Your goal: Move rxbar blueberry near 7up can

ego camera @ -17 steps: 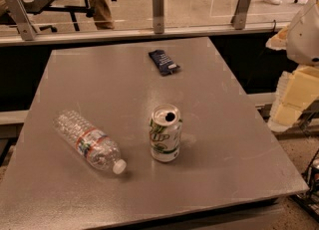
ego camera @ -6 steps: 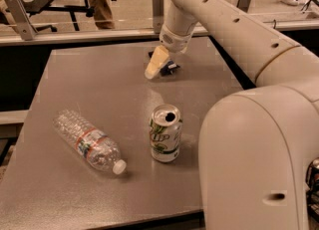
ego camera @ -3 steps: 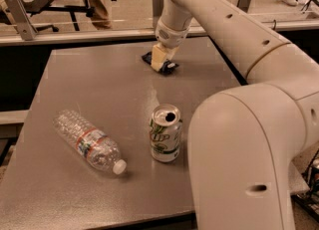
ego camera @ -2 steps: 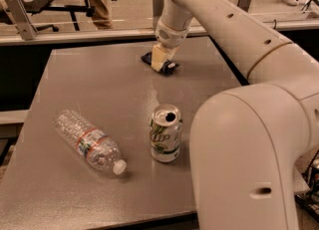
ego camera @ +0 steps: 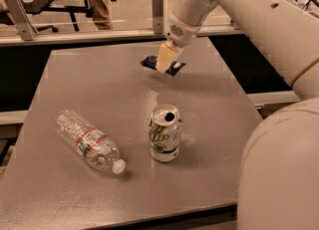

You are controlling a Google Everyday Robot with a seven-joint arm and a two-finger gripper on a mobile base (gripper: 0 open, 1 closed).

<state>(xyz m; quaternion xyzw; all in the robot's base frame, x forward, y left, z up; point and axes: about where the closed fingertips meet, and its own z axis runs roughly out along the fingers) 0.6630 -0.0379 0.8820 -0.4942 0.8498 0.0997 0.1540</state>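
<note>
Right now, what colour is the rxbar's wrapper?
Dark navy, camera view; gripper holds the rxbar blueberry over the table, far side.

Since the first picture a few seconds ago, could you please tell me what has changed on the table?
The gripper came in from the right to the far side of the table, closed its jaws on the snack bar and seems to have raised it just off the surface. The soda can and the water bottle stayed where they were.
</note>
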